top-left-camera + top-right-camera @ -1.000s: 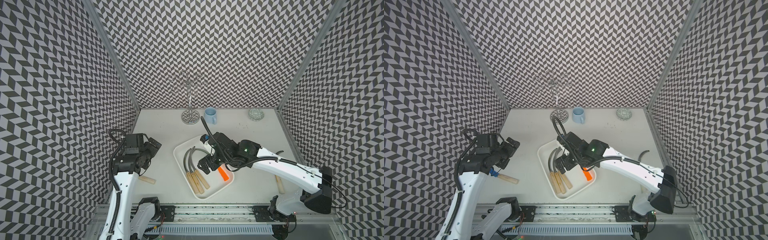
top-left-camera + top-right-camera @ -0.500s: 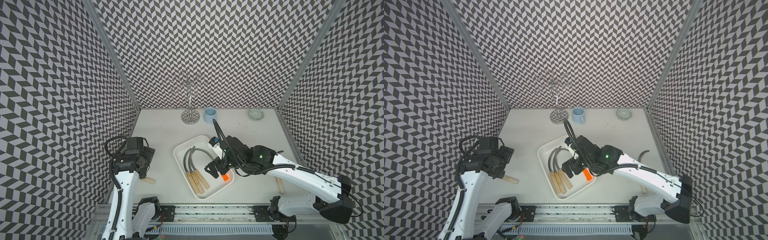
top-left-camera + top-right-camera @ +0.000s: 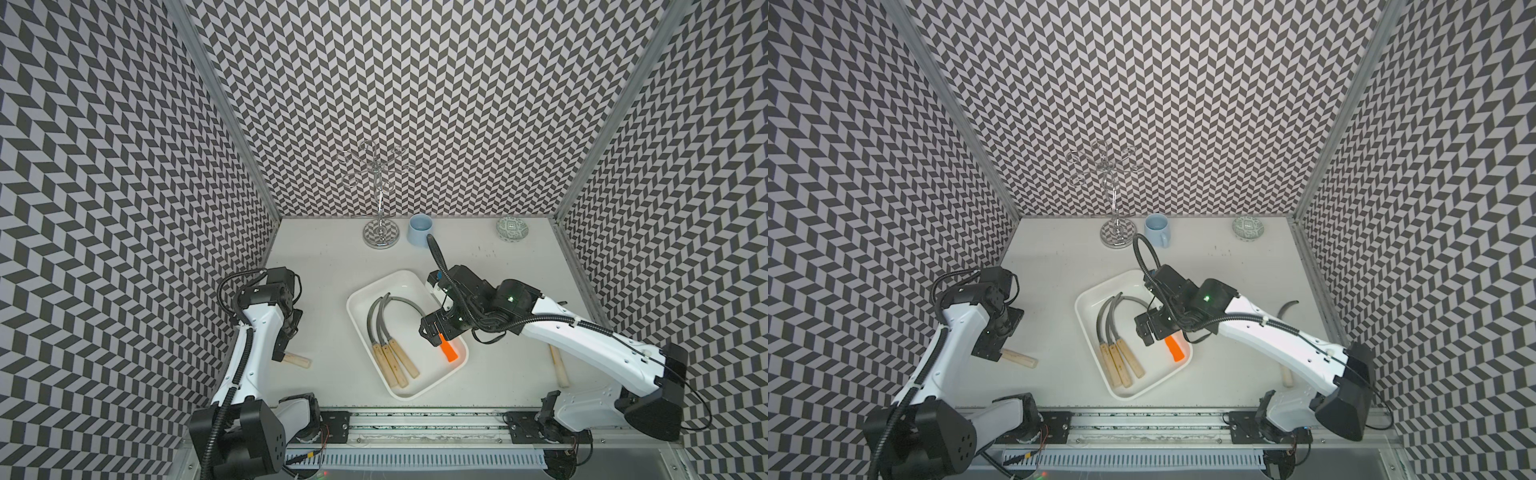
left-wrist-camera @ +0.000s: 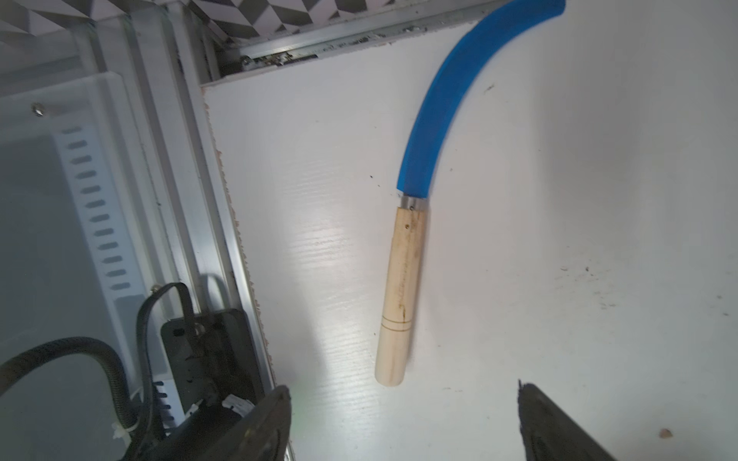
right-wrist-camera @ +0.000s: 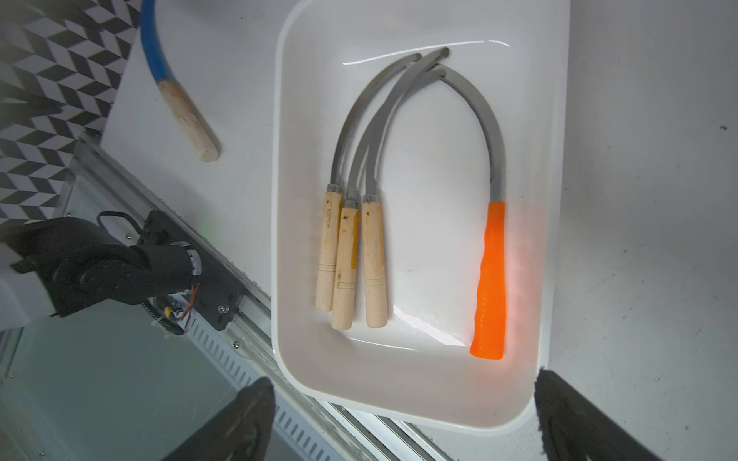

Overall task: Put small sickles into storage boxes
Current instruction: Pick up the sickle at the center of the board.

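Right wrist: right gripper [image 5: 403, 383] (jaws wide, empty) has withdrawn from orange sickle [image 5: 489, 279].

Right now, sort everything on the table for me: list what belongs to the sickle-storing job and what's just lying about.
Job: white tray; three wooden-handled sickles and orange-handled sickle in it; blue-bladed sickle on the table by the left arm; last sickle partly hidden by the right arm.
Lying about: light blue mug; patterned bowl; metal stand.
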`<action>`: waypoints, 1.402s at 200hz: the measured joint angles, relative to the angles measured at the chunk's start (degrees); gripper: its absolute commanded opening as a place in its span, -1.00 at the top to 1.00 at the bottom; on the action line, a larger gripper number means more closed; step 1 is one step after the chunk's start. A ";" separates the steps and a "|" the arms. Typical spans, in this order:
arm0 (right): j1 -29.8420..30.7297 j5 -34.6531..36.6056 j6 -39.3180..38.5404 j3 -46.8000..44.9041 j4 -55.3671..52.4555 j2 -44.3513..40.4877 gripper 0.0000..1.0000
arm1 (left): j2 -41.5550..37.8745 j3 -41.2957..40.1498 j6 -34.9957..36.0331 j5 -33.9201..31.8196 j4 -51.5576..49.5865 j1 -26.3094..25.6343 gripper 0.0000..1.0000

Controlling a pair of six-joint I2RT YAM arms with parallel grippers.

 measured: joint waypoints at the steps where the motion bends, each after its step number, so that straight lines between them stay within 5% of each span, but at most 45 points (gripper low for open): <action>1: -0.04 0.00 0.07 0.09 -0.07 0.11 -1.00 | 0.00 -0.07 0.02 -0.09 -0.02 0.07 -0.78; 64: -0.63 -1.46 2.25 8.57 -6.32 8.13 -1.00 | -1.86 -6.69 9.81 -0.63 5.31 10.25 -0.76; 102: -0.66 -1.90 2.45 11.06 -7.21 10.40 -1.00 | -0.37 -7.45 16.48 2.93 10.27 14.86 -0.56; 151: -0.72 -2.67 2.16 13.00 -7.41 13.40 -1.00 | 4.76 -9.84 22.10 8.11 15.34 16.98 -0.25; 228: -0.92 -3.87 2.14 13.11 -6.75 14.05 -0.99 | 11.13 -10.80 26.99 13.05 20.24 19.82 -0.14; 239: -0.92 -3.93 2.14 13.05 -6.67 14.05 -1.00 | 11.96 -10.80 27.32 13.40 20.90 20.04 0.00; 280: -1.20 -4.22 2.19 12.41 -6.03 14.05 -1.00 | 14.95 -10.80 28.81 14.80 22.93 21.09 -0.02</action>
